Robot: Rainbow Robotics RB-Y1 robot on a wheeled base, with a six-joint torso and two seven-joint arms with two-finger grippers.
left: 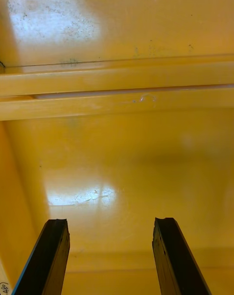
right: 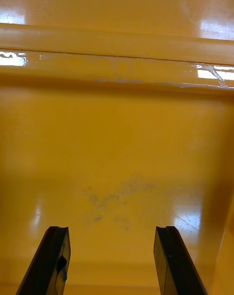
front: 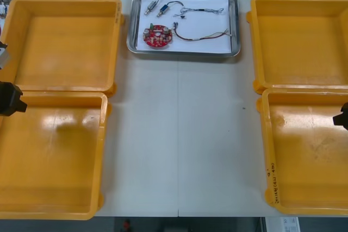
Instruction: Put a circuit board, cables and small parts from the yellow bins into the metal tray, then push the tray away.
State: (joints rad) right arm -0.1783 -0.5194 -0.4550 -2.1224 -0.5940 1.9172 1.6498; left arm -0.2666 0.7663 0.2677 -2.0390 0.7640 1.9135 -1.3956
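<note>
**A:** Where is the metal tray (front: 185, 53)?

**B:** We see it at the upper centre of the frame, between the upper left bin (front: 65, 42) and the upper right bin (front: 299, 42). Its far rim is right at the far edge of the desk (front: 179, 134).

**A:** What is in it?

**B:** On its white inside we find the round red circuit board (front: 157, 35) at lower left. Two small metal parts (front: 154, 8) lie at upper left, with a black cable (front: 173, 4) running off them. A pale twisted cable (front: 202, 10) lies at upper right, and a red and yellow cable (front: 198, 37) lies below that.

**A:** And the arms?

**B:** The left arm (front: 10, 99) sits at the left edge of the frame, over the lower left bin (front: 54, 161). The right arm (front: 342, 117) sits at the right edge, over the lower right bin (front: 310, 156). Both pairs of jaws stand apart with nothing between them, and past them we see bare bin floor. All four bins look bare to us.

**A:** So which step are we in?

**B:** We judge the loading done. The tray lies so far up the desk that the push may be done too, but we cannot tell.

**A:** And if it is not?

**B:** Then one arm has to leave its bin and come to mid-desk. It would set its jaws against the tray's near rim and press slowly and squarely, since little desk lies beyond the tray.
</note>
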